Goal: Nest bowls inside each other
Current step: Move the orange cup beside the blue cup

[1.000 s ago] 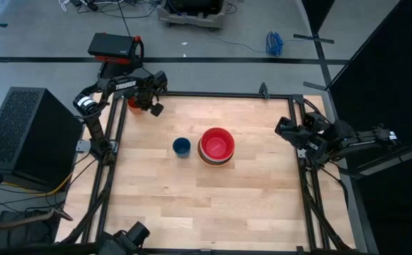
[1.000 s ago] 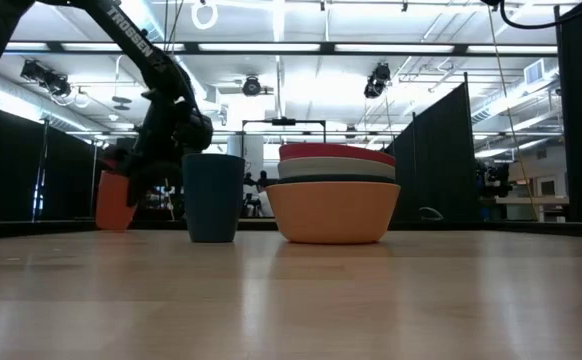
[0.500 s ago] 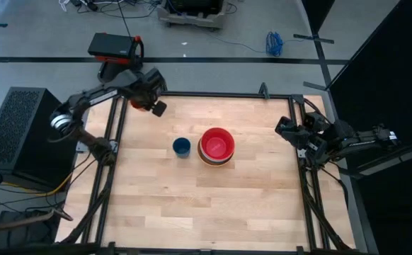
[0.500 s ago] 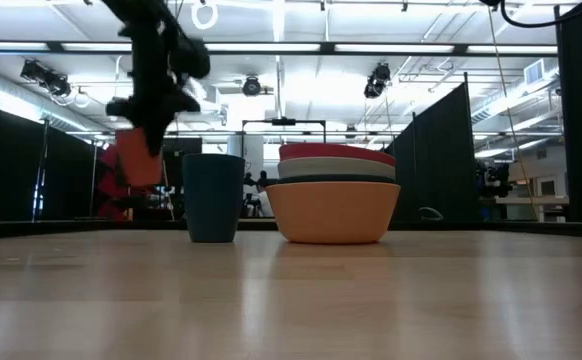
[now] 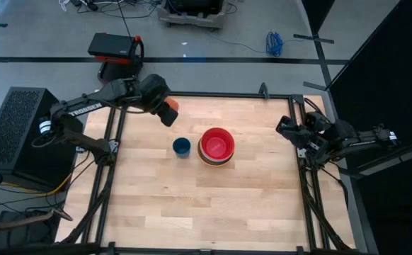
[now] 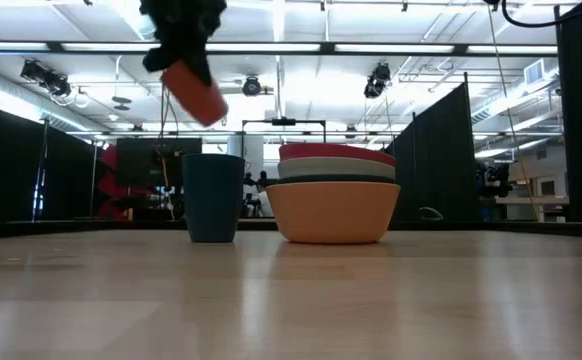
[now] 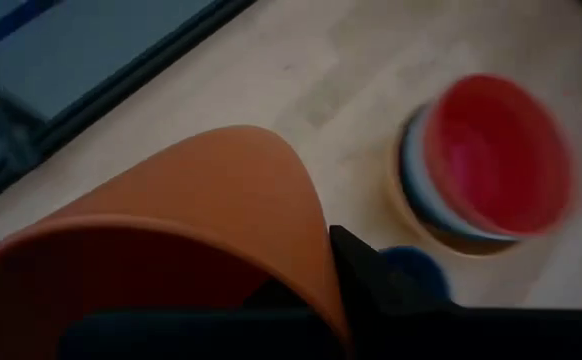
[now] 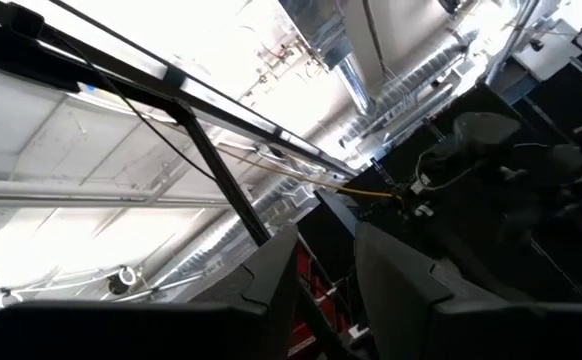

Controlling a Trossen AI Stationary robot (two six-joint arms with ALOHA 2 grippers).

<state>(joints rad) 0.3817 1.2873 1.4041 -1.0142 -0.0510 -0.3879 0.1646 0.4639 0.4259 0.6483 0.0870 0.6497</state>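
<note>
1 bowl stack point(image 5: 216, 147), 2 cups; left hand point(image 5: 165, 111) clamped on orange cup point(image 5: 169, 109)

the orange cup point(image 7: 171, 240) hides the left gripper's fingers; stacked bowls point(image 7: 486, 160) look blurred.

Stack of bowls point(image 5: 216, 146) positioned near the centre of the table point(image 5: 206, 205), nested one inside another. Cup point(image 5: 181, 147) standing upright just beside the stack, on the side toward the left edge, apart from it. Second cup point(image 5: 169, 112) raised above the table near the far left corner, tilted, clamped in the left pincer point(image 5: 165, 110). Right pincer point(image 5: 282, 129) parked at the right edge.
</note>
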